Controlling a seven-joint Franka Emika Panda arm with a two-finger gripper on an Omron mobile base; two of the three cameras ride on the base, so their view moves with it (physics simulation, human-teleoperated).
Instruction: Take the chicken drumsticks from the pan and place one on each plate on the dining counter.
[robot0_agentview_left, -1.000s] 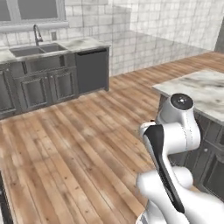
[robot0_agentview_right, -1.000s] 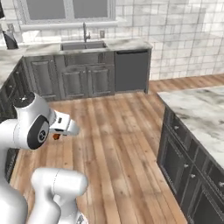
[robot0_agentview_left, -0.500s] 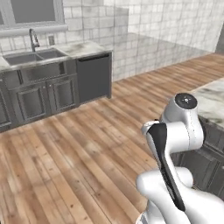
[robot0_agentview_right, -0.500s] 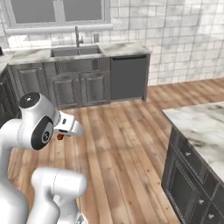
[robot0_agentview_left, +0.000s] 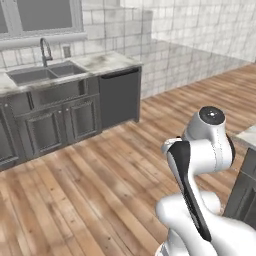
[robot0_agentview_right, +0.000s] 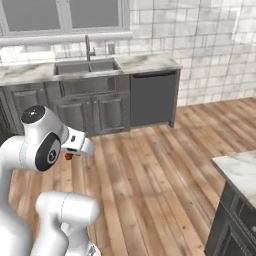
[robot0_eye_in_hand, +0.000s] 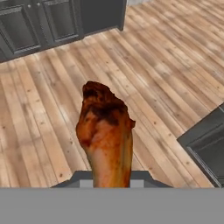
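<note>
An orange-brown chicken drumstick (robot0_eye_in_hand: 105, 131) stands up from the bottom of the hand view, its charred thick end uppermost, over the wooden floor. My gripper (robot0_agentview_right: 70, 154) is shut on its lower end, which hides the fingertips. In the right base view the hand is tucked close to the arm's shoulder, and a bit of the drumstick (robot0_agentview_right: 68, 157) peeks out below it. The pan, the plates and the dining counter are out of view.
Dark cabinets with a marble top, a sink (robot0_agentview_right: 87, 66) and a faucet (robot0_agentview_left: 45, 50) run along the tiled wall ahead, with a black dishwasher (robot0_agentview_right: 152, 100) beside them. A marble-topped dark cabinet unit (robot0_agentview_right: 239, 172) juts in at the right. Wooden floor (robot0_agentview_left: 100, 190) lies between.
The whole picture has shifted as the base drives: the sink wall has grown nearer and the marble-topped unit has slid out to the right. The arm keeps its pose with the drumstick.
</note>
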